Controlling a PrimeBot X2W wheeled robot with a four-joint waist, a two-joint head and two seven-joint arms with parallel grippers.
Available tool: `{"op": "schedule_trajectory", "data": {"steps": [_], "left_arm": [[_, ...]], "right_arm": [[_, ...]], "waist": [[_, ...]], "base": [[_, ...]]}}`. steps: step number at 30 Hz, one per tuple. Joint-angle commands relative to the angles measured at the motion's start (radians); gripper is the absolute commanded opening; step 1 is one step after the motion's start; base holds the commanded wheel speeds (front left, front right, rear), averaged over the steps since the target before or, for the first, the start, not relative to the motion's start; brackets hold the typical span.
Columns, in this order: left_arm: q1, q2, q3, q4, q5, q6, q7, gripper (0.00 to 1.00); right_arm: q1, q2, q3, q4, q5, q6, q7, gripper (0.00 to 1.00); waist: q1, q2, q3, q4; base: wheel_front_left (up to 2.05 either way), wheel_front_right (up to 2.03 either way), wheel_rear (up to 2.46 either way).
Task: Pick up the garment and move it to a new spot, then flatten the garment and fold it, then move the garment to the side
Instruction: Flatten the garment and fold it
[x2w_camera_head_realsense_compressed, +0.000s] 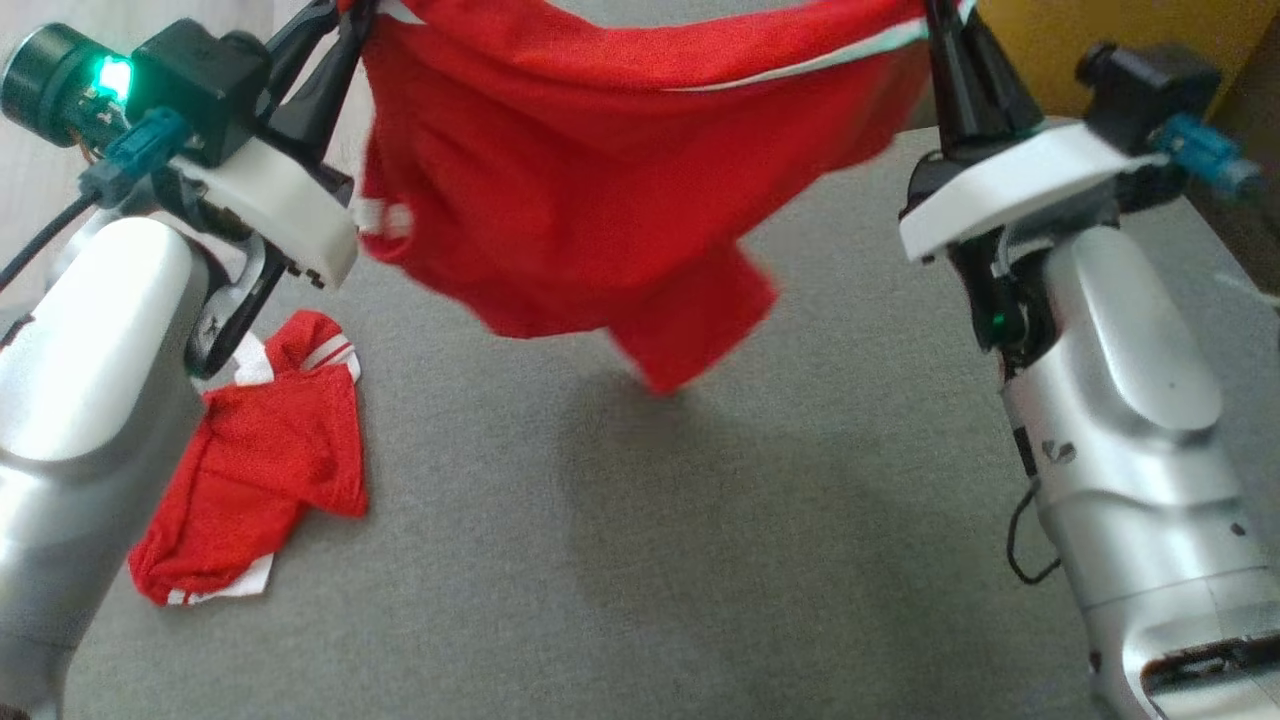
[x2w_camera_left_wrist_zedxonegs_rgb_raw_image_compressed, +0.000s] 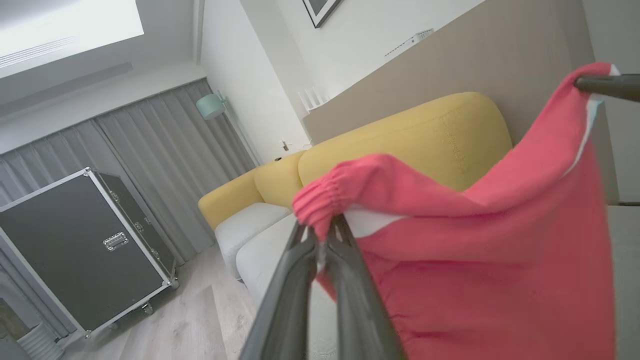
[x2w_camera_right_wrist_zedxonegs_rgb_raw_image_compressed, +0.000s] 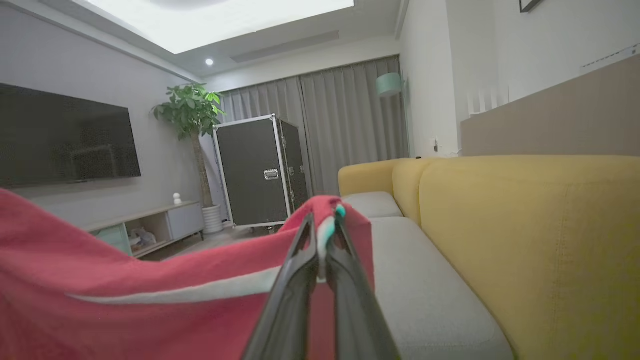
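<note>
Grey surface (x2w_camera_head_realsense_compressed: 700, 560), garment (x2w_camera_head_realsense_compressed: 560, 200) aloft, second garment (x2w_camera_head_realsense_compressed: 260, 460)

No text, label, brand or number can be read. Garment (x2w_camera_head_realsense_compressed: 560, 150), pinched in the right claw (x2w_camera_right_wrist_zedxonegs_rgb_raw_image_compressed: 325, 225): white stripes noted, no lettering made out. Forearm (x2w_camera_head_realsense_compressed: 1120, 400) behind that claw: a small dark mark (x2w_camera_head_realsense_compressed: 1060, 452) is seen, too small to be read. Case (x2w_camera_right_wrist_zedxonegs_rgb_raw_image_compressed: 250, 170) far beyond the claw: metal plate (x2w_camera_right_wrist_zedxonegs_rgb_raw_image_compressed: 271, 174) noted, no writing legible.
</note>
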Motion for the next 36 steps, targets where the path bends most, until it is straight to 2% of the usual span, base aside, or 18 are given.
{"op": "schedule_trajectory", "data": {"steps": [1, 10, 14, 17, 22, 28, 32, 36], "left_arm": [[-0.070, 0.046, 0.038, -0.030, -0.005, -0.006, 0.011, 0.00], [-0.018, 0.062, 0.064, -0.046, -0.049, 0.021, 0.008, 0.00], [0.055, 0.060, 0.068, -0.094, -0.101, 0.028, 0.026, 0.00], [0.122, 0.086, 0.059, -0.155, -0.131, 0.023, 0.055, 0.00], [0.241, 0.149, 0.065, -0.276, -0.191, 0.041, 0.119, 0.00], [0.297, 0.172, 0.081, -0.393, -0.252, 0.071, 0.176, 0.00], [0.245, 0.154, 0.105, -0.331, -0.283, 0.072, 0.190, 0.00], [0.105, 0.137, 0.118, -0.207, -0.265, 0.039, 0.188, 0.00]], "right_arm": [[-0.029, 0.012, 0.013, -0.019, -0.038, -0.001, -0.020, 0.00], [-0.027, 0.012, -0.029, 0.010, -0.062, -0.001, -0.060, 0.00], [-0.001, 0.012, -0.071, 0.017, -0.094, -0.001, -0.064, 0.00], [0.031, 0.012, -0.066, 0.012, -0.105, -0.001, -0.037, 0.00], [0.094, 0.012, -0.100, -0.046, -0.125, -0.001, 0.003, 0.00], [0.133, 0.012, -0.125, -0.145, -0.139, -0.001, 0.076, 0.00], [0.081, 0.012, -0.114, -0.151, -0.144, -0.001, 0.118, 0.00], [-0.079, 0.012, -0.101, -0.061, -0.167, -0.001, 0.084, 0.00]], "waist": [[0.0001, -0.0001, -0.003, 0.002], [0.0001, -0.0001, -0.018, 0.006], [0.0001, -0.0001, -0.023, 0.015], [0.0001, -0.0001, -0.024, 0.017], [0.0001, -0.0001, -0.020, 0.019], [0.0001, -0.0001, 0.013, 0.021], [0.0001, -0.0001, 0.068, 0.010], [0.0001, -0.0001, 0.180, -0.001]], "base": [[0.00, 0.00, 0.00], [0.00, 0.00, 0.00], [0.00, 0.00, 0.00], [0.00, 0.00, 0.00], [0.00, 0.00, 0.00], [0.00, 0.00, 0.00], [0.00, 0.00, 0.00], [0.00, 0.00, 0.00]]}}
